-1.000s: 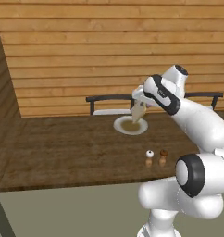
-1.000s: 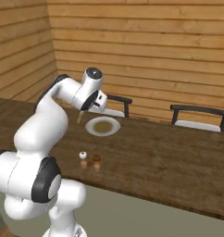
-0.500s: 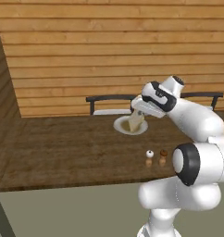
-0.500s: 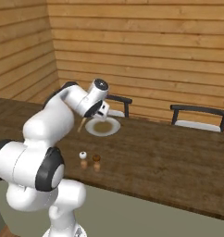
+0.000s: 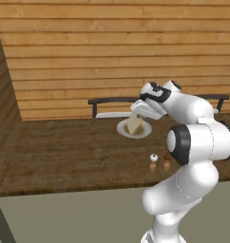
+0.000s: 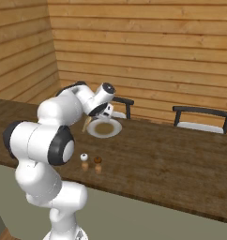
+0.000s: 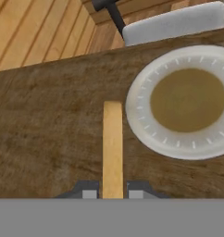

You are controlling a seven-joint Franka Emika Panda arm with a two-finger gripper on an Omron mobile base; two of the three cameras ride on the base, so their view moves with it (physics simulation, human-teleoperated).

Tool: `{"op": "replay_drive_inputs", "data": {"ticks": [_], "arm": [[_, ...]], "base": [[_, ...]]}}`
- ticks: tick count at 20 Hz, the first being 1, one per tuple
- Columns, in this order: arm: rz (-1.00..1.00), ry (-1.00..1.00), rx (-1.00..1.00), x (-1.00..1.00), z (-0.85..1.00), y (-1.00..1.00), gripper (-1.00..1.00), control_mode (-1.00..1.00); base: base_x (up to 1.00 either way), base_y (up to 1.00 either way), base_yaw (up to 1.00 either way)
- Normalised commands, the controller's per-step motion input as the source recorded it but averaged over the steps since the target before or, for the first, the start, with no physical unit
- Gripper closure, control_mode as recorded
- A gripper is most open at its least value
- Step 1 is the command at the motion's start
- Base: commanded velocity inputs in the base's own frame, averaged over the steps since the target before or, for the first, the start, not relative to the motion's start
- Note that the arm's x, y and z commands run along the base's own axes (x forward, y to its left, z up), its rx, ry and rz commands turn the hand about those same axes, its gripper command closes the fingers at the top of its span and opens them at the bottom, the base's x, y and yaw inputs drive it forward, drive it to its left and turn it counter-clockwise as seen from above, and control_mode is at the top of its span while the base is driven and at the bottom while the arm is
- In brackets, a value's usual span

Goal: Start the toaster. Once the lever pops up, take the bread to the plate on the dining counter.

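Tan bread slice edge-on in the hand, beside light-grey plate on dark wood dining counter

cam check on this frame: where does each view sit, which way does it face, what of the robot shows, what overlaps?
Left base view: behind the arm to its left, facing forward and down over the dining counter; arm rises at lower right, gripper holding the bread over the plate.
Right base view: behind to the right, same counter; arm at lower left.
Hand view: on the hand, looking down along the gripper; fingertips clamp the edge-on bread beside the plate.
Shared: plate and bread in all three; both base views show the salt and pepper shakers and a chair.
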Motion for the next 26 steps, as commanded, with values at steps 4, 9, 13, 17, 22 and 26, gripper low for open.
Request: {"op": "replay_drive_inputs", "data": {"ticks": [4, 9, 13, 17, 22, 26], "arm": [[0.11, 0.04, 0.00, 0.35, -0.11, 0.00, 1.00, -1.00], [0.07, 0.09, 0.00, 0.27, -0.33, 0.00, 1.00, -1.00], [0.04, 0.10, 0.00, 0.06, -0.42, 0.00, 1.00, -1.00], [0.04, 0.01, 0.00, 0.16, -0.09, 0.00, 1.00, -1.00], [0.04, 0.00, 0.00, 0.13, 0.00, -0.02, 1.00, -1.00], [0.04, 0.00, 0.00, 0.17, 0.00, -0.03, 1.00, -1.00]], "base": [[0.00, 0.00, 0.00], [0.00, 0.00, 0.00], [0.00, 0.00, 0.00], [0.00, 0.00, 0.00], [0.00, 0.00, 0.00], [0.00, 0.00, 0.00]]}}
